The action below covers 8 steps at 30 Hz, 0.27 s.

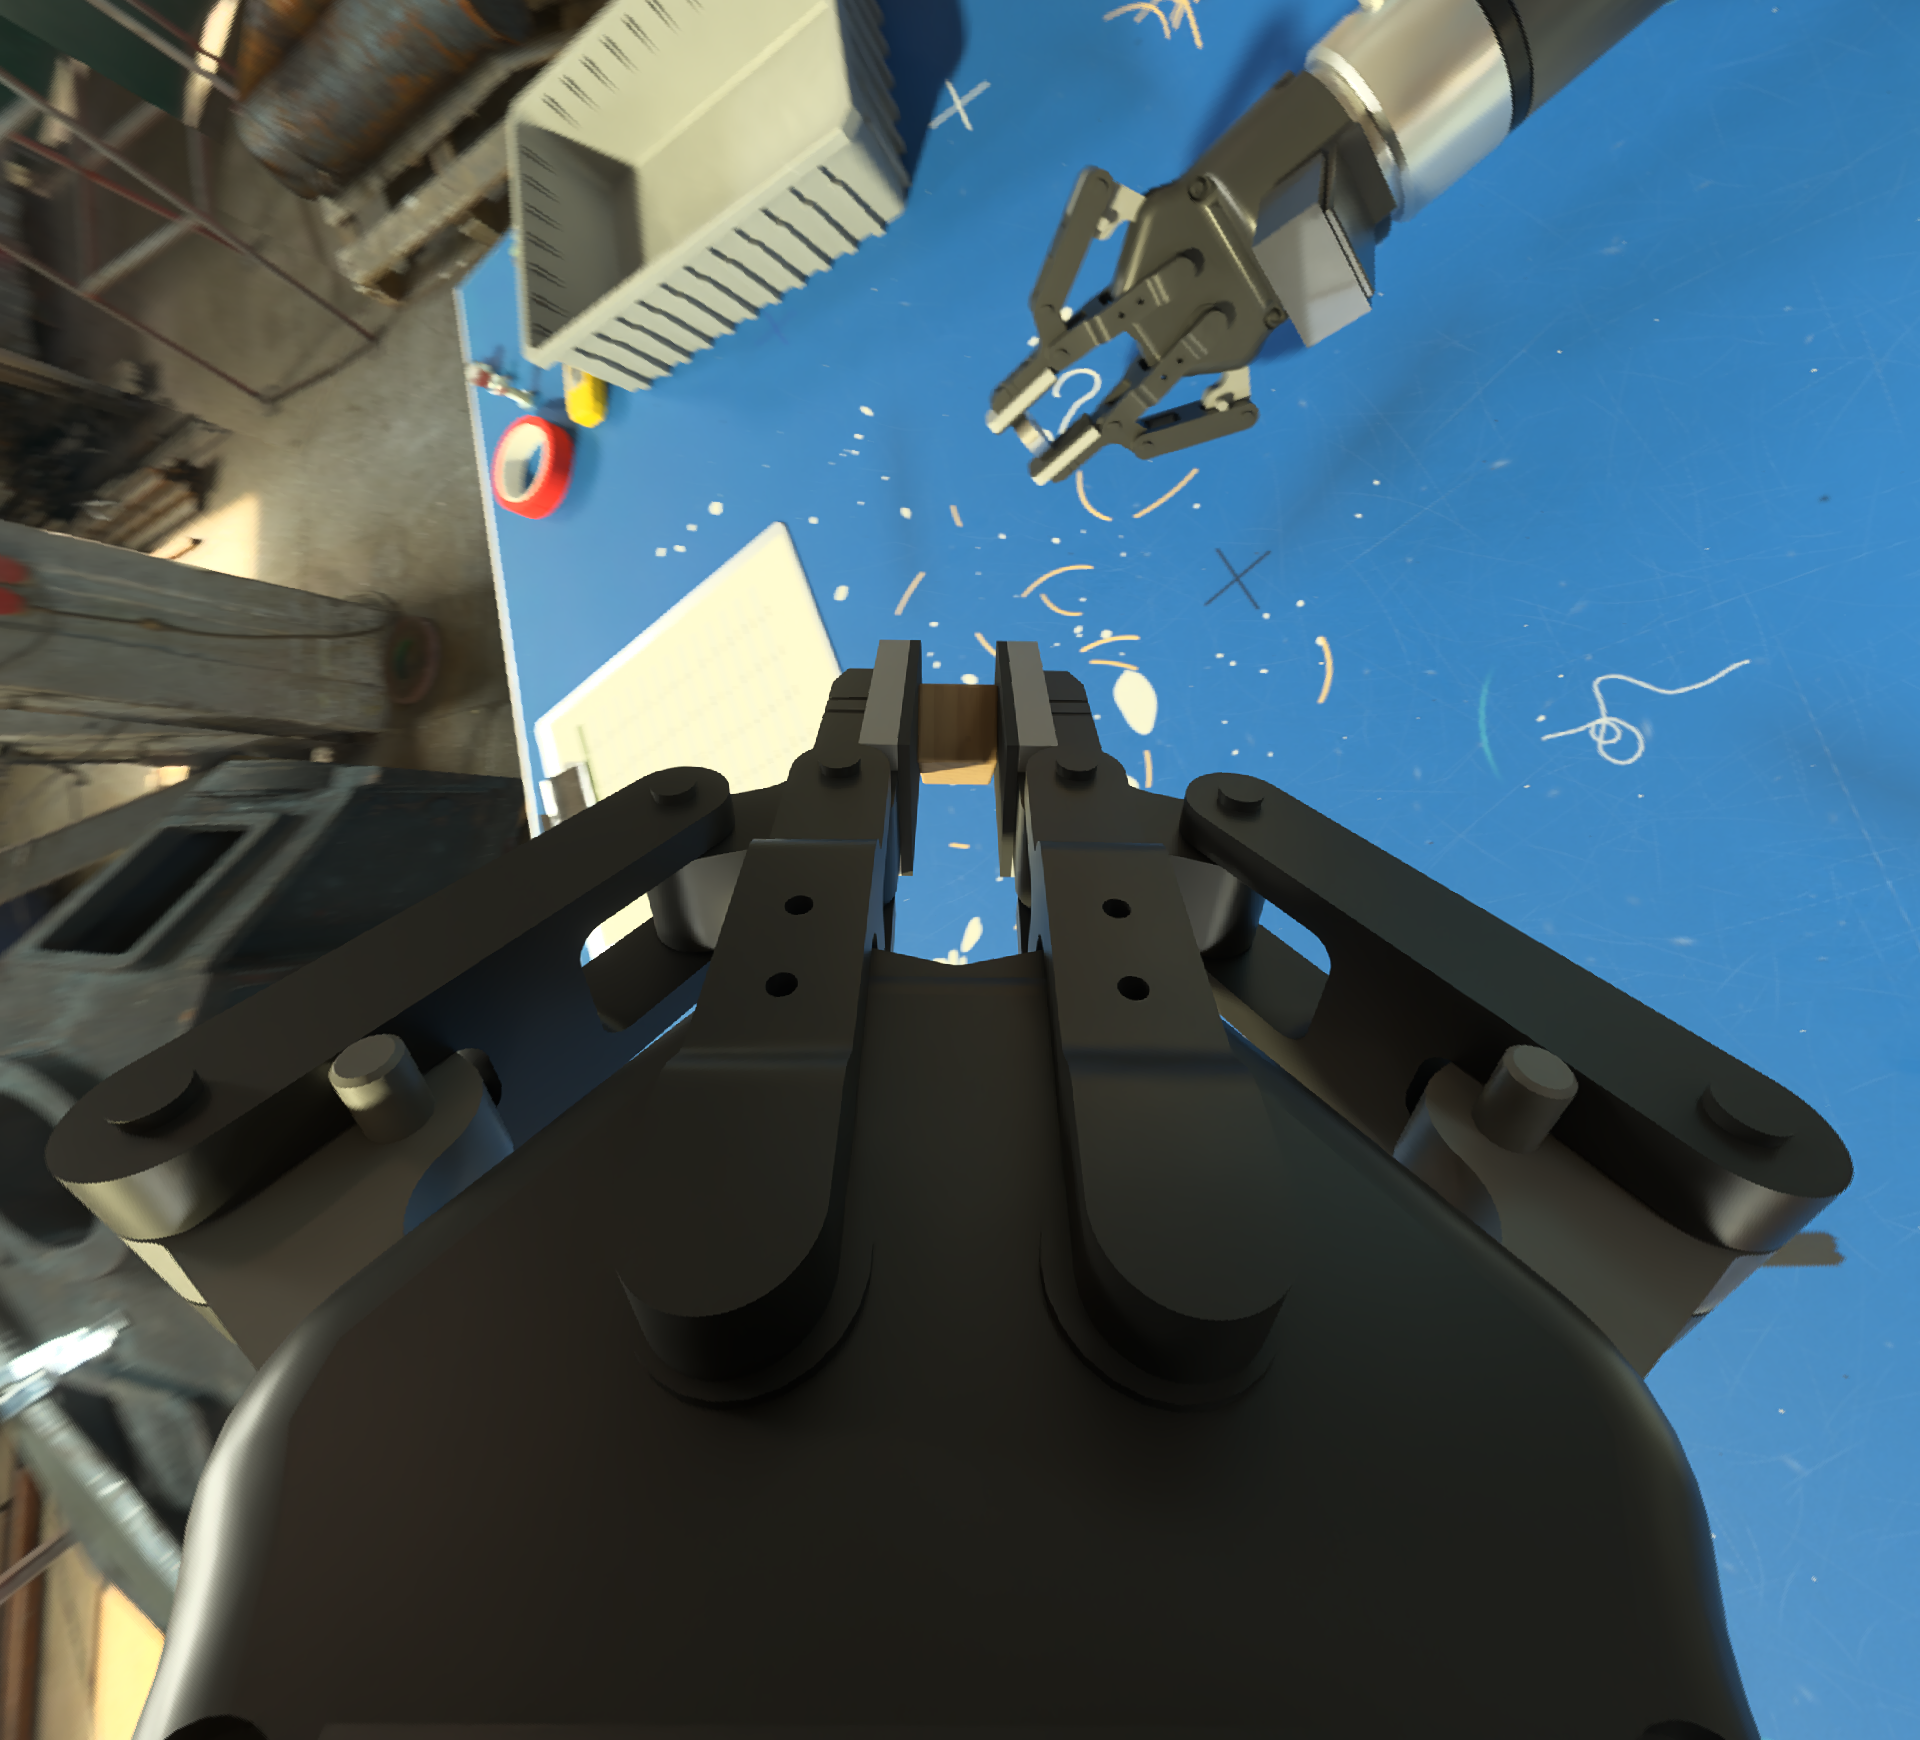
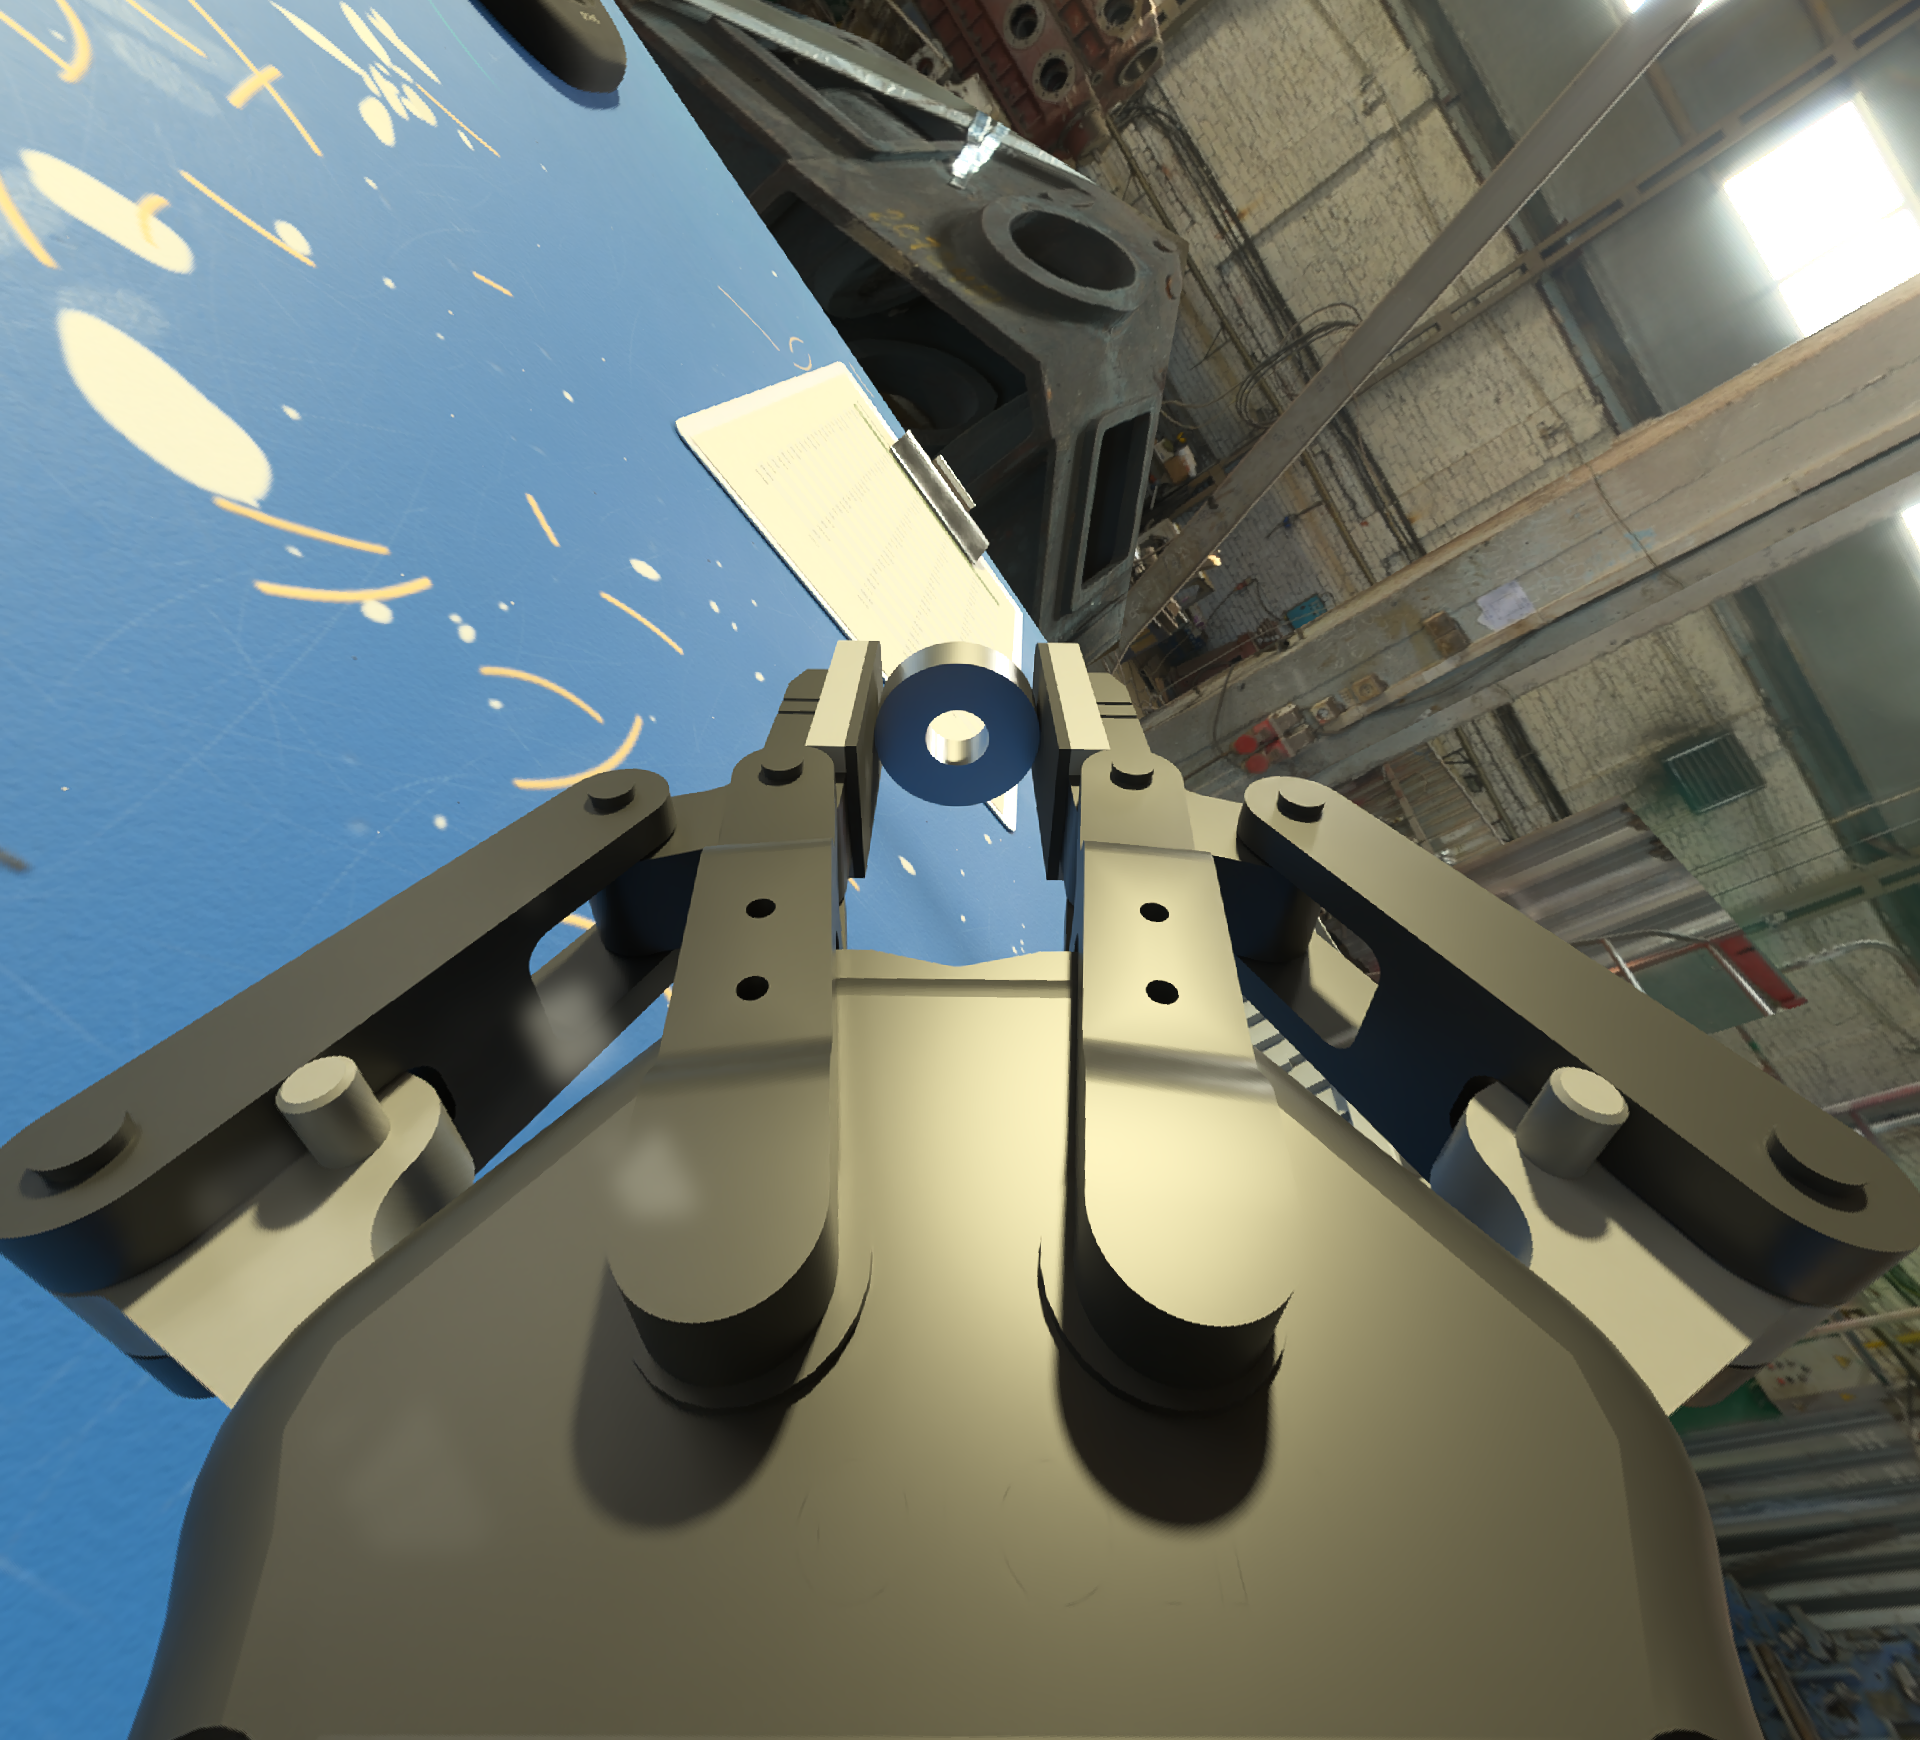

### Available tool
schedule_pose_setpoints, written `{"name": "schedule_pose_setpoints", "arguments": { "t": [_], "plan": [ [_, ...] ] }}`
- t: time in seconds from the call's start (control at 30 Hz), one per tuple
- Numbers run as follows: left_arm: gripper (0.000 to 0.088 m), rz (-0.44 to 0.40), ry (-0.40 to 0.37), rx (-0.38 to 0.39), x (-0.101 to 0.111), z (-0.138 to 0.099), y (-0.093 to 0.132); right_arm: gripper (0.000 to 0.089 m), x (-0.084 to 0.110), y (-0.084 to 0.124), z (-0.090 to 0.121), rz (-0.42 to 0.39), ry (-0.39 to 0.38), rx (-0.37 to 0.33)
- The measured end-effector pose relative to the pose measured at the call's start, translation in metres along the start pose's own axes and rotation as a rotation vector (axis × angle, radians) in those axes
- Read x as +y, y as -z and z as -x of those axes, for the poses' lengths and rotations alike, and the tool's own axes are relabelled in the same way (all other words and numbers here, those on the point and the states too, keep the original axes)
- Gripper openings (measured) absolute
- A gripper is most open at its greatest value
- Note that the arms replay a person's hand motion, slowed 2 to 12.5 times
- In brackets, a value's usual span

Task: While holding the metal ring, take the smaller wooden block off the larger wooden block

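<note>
Left gripper jaws clamp the small block above the blue surface; right gripper jaws pinch the ring by its rim, where it might slip

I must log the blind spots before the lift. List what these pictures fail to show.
- Larger wooden block: the left wrist view shows only the small tan wooden block between the left pincer fingers, which hide whatever lies underneath.
- Shiny metal ring: clear in the right pincer in its own view; barely discernible in the left wrist view.
- White clipboard: both pincers cover its near end.
</note>
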<state>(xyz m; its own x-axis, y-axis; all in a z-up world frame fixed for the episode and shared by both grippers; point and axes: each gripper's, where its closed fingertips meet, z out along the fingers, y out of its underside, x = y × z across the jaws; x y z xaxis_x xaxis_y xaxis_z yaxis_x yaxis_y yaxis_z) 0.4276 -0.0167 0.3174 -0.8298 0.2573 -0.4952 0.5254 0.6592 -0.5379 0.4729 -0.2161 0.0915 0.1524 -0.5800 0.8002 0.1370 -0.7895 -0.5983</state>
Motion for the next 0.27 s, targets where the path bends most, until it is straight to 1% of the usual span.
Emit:
{"name": "schedule_pose_setpoints", "arguments": {
  "t": [0.27],
  "plan": [
    [0.0126,0.014,0.070,0.214,0.019,-0.027,-0.080,0.0260,0.001,-0.001,0.002,0.008,0.028,0.001]
  ]
}}
